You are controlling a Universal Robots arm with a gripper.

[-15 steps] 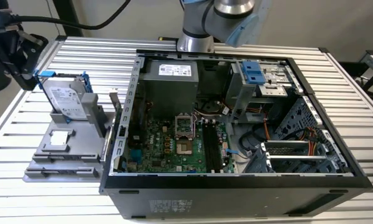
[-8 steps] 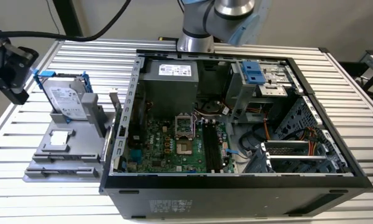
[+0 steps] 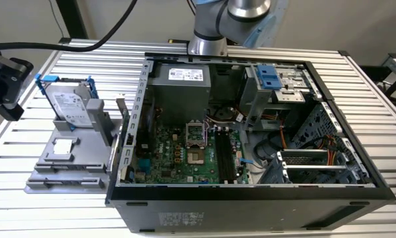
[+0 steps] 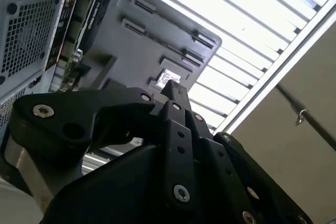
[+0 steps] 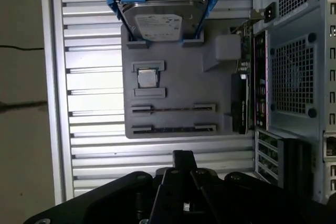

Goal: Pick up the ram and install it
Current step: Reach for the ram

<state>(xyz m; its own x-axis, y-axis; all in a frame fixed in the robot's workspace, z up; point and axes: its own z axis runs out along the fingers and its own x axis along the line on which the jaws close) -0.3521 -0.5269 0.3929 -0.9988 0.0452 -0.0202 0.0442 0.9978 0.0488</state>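
1. My pincer [image 5: 182, 156] has its fingers together with nothing between them; in the second wrist view the black linkages on either side meet at a single tip.
2. The ram [image 5: 239, 103] is, as I judge it, the thin sticks standing in the two grooved holders of the grey fixture plate [image 5: 178, 85]; it is not in my grip.
3. From my fingertips the ram lies just ahead, in the fixture's two grooved holders [image 5: 173, 109]; each looks to hold a thin stick, though I cannot be sure; I am well apart from the sticks.
4. Its long axis runs along those holders, square to the case's rear wall; in the second wrist view the thing with the black face is a card, not the ram.
5. The hard drive [image 5: 160, 19] in its blue frame stands at the far end of the fixture; a processor chip [image 5: 147, 78] lies near the plate's middle; neither is my concern.
6. In the exterior view the fixture sits on the exterior view's left of the open case; the long black memory slots [image 3: 224, 156] lie on the motherboard [image 3: 184, 153] inside; by my reckoning nothing is picked up yet.
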